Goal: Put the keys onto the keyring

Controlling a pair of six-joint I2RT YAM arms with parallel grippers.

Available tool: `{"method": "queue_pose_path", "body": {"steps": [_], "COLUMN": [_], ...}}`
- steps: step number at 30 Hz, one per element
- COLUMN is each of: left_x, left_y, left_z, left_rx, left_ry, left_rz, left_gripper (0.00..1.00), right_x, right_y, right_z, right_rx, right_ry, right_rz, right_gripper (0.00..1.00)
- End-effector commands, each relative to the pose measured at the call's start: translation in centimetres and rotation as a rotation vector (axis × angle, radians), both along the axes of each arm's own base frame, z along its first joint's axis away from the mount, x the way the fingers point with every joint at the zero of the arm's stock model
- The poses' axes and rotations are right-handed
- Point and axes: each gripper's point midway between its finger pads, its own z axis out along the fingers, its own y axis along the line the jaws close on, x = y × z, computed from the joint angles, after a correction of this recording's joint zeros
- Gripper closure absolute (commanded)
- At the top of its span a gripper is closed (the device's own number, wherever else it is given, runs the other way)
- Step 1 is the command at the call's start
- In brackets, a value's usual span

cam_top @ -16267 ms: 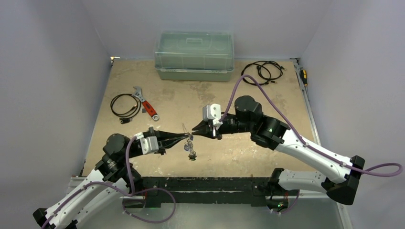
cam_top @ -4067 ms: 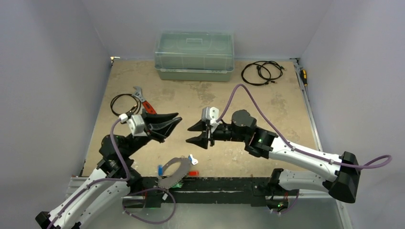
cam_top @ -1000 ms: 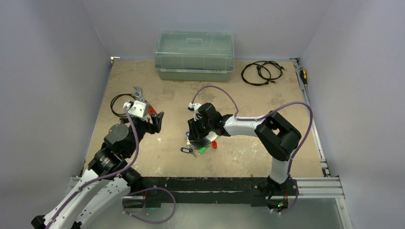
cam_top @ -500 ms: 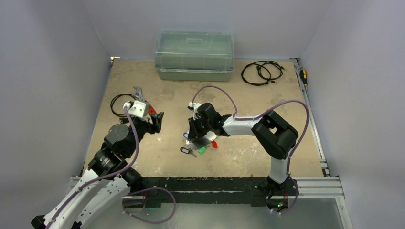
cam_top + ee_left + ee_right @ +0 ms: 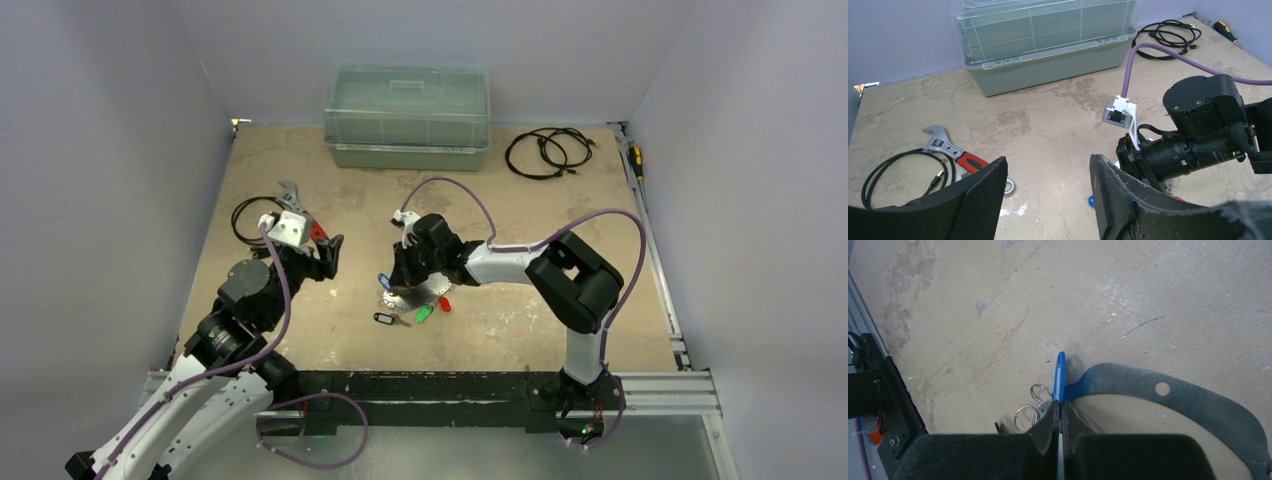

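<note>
Beside the keyring (image 5: 1128,382), the right claw (image 5: 1060,410) pinches tight on a blue-tag key (image 5: 1060,375) (left claw (image 5: 1048,200) hangs open, empty), and some keys look threaded already.

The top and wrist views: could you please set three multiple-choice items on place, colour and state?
1. Where does the storage box stand? A at the table's far edge; B at its near edge; C mid-table.
2. What colour is the key tag in the right claw? A red; B blue; C green.
3. How is the left claw? A shut on a wrench; B open, empty; C shut on a cable.
Answers: A, the top view shows it there; B, blue shows between the shut jaws; B, its jaws stand apart, empty.
</note>
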Motion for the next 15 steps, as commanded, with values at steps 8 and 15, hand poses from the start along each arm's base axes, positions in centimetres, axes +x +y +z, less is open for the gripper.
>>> {"method": "queue_pose_path", "body": {"steps": [8,15], "left_x": [0.0,-0.1], "left_y": [0.1,0.2], "left_z": [0.8,0.8], "left_rx": [-0.001,-0.001], "left_ry": [-0.023,-0.025], "left_rz": [-0.003,-0.002], "left_gripper": [0.40,0.40], "right_x": [1.1,1.4], "right_y": [1.0,1.2], "right_z": [7.4,10.8], "right_rx": [0.164,0.203], "right_ry": [-0.203,-0.278], "right_rz": [0.027,0.037], "right_gripper": [1.00,1.00]}}
